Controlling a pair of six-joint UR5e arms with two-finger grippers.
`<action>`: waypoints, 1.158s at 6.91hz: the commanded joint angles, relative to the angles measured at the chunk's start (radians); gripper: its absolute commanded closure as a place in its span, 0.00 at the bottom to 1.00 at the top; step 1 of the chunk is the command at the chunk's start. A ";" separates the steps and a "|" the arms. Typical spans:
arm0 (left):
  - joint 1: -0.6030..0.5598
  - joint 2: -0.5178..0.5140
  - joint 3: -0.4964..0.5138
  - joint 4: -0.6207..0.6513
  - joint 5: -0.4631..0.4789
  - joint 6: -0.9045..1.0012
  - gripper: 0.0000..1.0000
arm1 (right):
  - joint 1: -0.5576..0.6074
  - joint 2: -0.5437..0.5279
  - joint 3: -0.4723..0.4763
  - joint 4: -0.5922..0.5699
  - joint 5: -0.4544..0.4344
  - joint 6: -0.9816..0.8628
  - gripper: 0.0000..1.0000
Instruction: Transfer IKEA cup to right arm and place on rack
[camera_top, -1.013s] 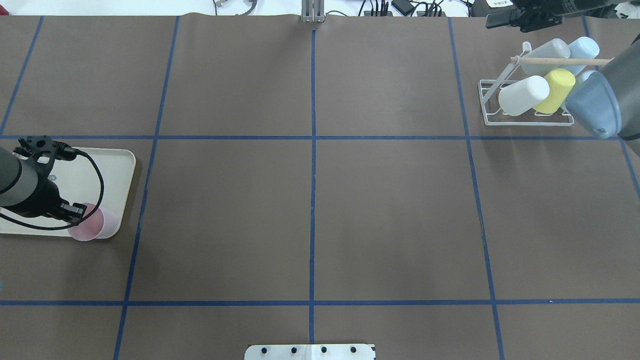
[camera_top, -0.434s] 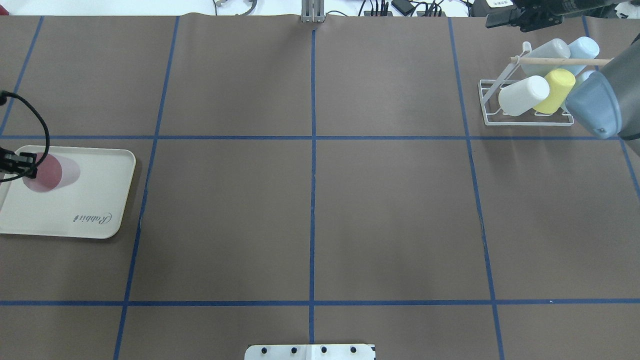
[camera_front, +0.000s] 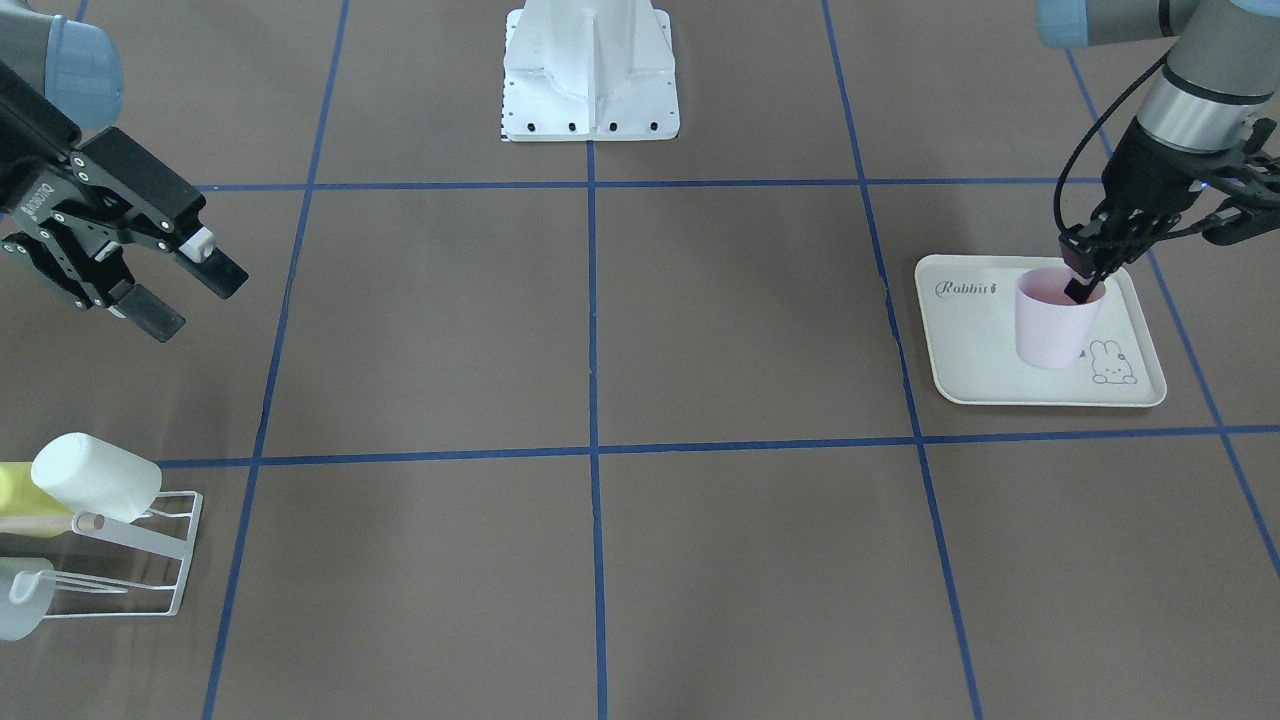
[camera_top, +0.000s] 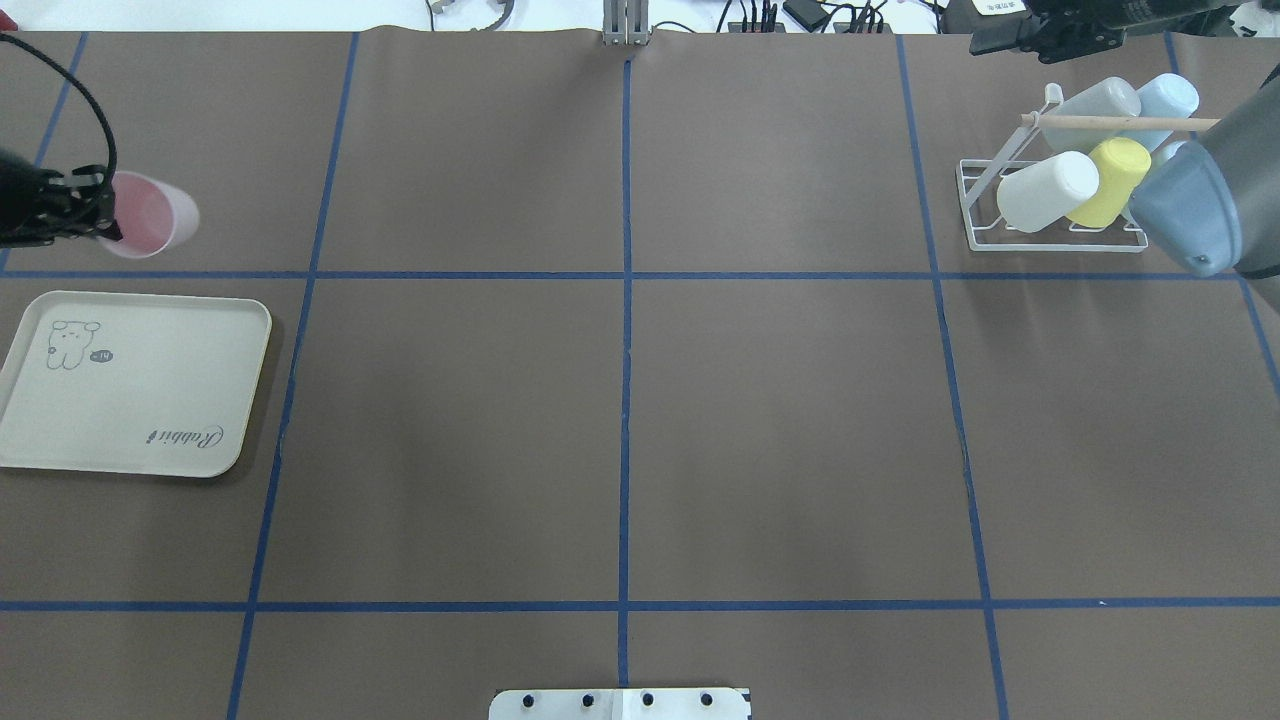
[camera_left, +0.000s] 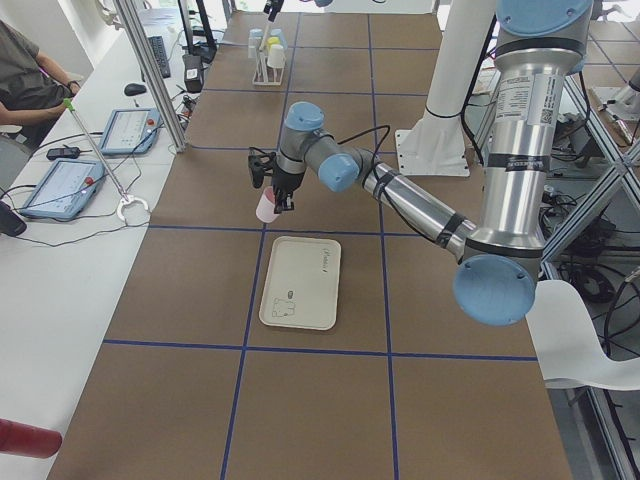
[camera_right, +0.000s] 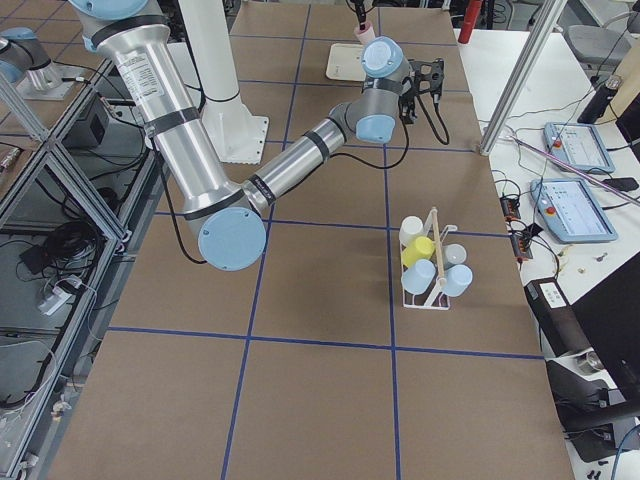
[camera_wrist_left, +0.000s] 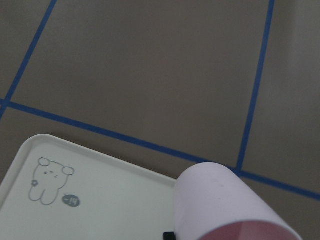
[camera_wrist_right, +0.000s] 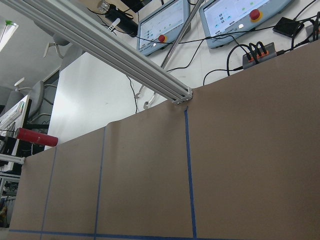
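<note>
Left fingers (camera_front: 1078, 291) pinch the pink cup (camera_front: 1052, 325) by its rim, one inside, holding it in the air beside the tray (camera_front: 960, 350); right fingers (camera_front: 218, 272) gape wide, empty. It looks light, stiff and slick, so you should grip its bare wall below the rim.

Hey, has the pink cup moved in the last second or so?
Yes. In the overhead view the pink plastic cup, in the left gripper, has left the cream rabbit-print tray's near right corner and now shows beyond the tray's far edge.
</note>
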 joint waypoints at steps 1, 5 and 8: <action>0.106 -0.156 0.009 -0.025 0.097 -0.462 1.00 | -0.009 0.008 -0.007 0.047 -0.015 0.086 0.00; 0.166 -0.186 0.069 -0.601 0.156 -0.991 1.00 | -0.159 0.013 -0.001 0.248 -0.257 0.334 0.00; 0.214 -0.186 0.107 -1.053 0.172 -1.255 1.00 | -0.254 0.057 0.001 0.276 -0.348 0.377 0.00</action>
